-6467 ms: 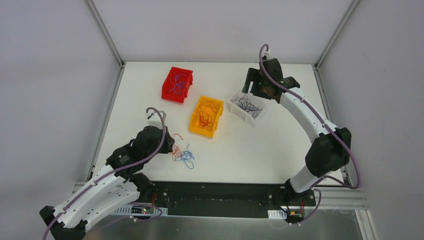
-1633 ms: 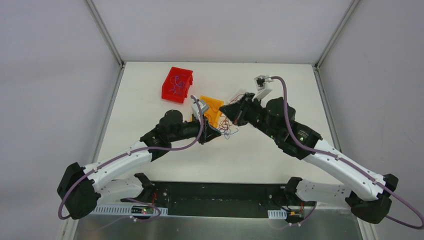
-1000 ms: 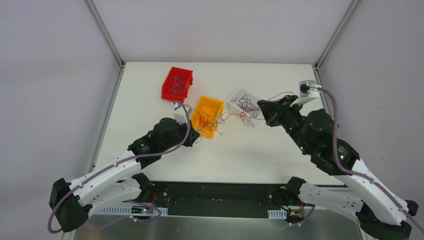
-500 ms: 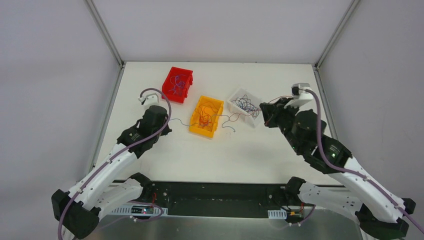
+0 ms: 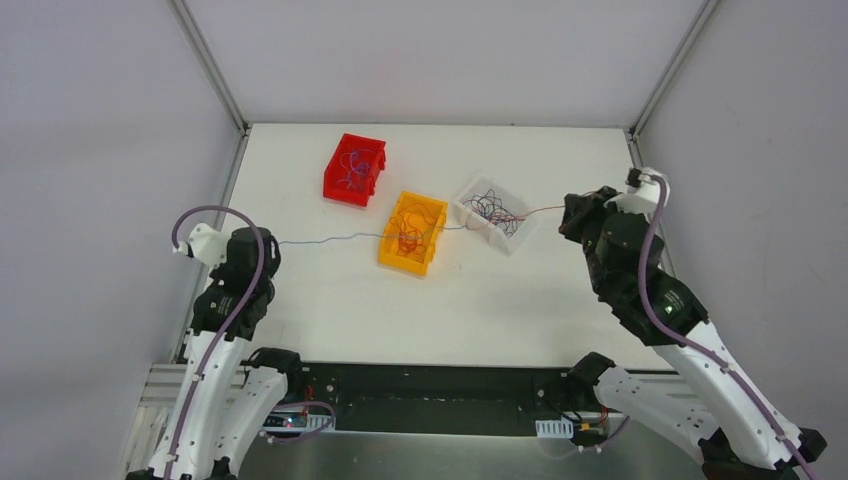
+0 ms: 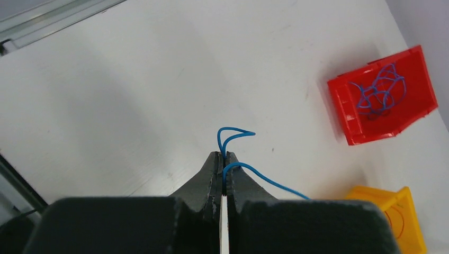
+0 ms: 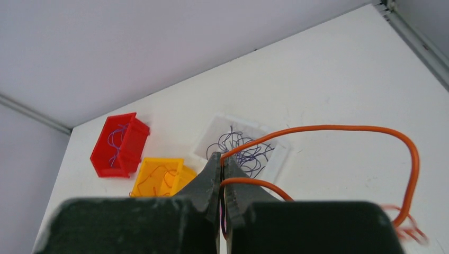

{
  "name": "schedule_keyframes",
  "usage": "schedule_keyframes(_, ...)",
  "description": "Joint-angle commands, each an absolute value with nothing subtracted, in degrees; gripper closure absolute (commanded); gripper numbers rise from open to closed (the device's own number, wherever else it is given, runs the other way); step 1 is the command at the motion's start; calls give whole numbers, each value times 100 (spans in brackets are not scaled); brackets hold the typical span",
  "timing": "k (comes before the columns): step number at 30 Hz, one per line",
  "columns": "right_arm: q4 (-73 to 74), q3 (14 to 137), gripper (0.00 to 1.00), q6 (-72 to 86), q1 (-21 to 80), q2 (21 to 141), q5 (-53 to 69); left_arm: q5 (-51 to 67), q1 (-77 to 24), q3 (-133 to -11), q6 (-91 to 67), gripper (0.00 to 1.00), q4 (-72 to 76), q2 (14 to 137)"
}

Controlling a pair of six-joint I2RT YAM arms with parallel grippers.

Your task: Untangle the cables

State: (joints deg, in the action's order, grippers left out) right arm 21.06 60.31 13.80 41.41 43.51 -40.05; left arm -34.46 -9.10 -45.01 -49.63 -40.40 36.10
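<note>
A thin blue cable (image 5: 330, 239) runs taut from my left gripper (image 5: 272, 244) across the yellow bin (image 5: 405, 265). It joins an orange cable (image 5: 540, 210), which passes over the white bin (image 5: 505, 243) to my right gripper (image 5: 566, 209). In the left wrist view, the left gripper (image 6: 223, 156) is shut on the blue cable (image 6: 265, 177), and a short loop sticks out past its tips. In the right wrist view, the right gripper (image 7: 221, 157) is shut on the orange cable (image 7: 344, 127), which arcs off to the right. Where the two cables meet is too fine to make out.
The red bin (image 5: 340, 190) at the back left holds blue cables. The yellow bin holds orange ones and the white bin dark ones. The left gripper is near the table's left edge and the right gripper near its right edge. Metal rails border the table.
Both arms have drawn apart, the left one to the left and the right one to the right. The strand between them now runs straight over the yellow and white bins.
</note>
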Motion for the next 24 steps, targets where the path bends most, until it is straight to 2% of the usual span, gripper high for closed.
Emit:
schedule_keyframes(1, 2403, 6050, 100, 1622, 3907, 4198, -4751, -4113, -660, -4351, -6031, 100, -4797, 3484)
schedule_keyframes(3, 2709, 6152, 100, 1701, 3827, 4199, -5131, -4451, -575, -4334, -6195, 100, -4830, 3225)
schedule_keyframes(7, 2424, 5893, 100, 1496, 3736, 3918, -4287, -4475, -554, -4516, -5577, 100, -4361, 3048)
schedule_keyframes(12, 2571, 5893, 100, 1696, 3696, 4113, -4410, -5011, -538, -4769, -5559, 100, -4541, 3235)
schedule_keyframes(16, 2211, 5845, 100, 1407, 3659, 4219, -2974, -4383, -541, -5010, -4794, 100, -4166, 3349)
schedule_keyframes(20, 2142, 6196, 100, 1600, 3657, 4945, -1135, -4018, -546, -5141, -4632, 100, -4151, 3615)
schedule_keyframes(24, 1665, 6369, 100, 1977, 3663, 5624, 207, -3924, -546, -5225, -4498, 100, -4119, 3641)
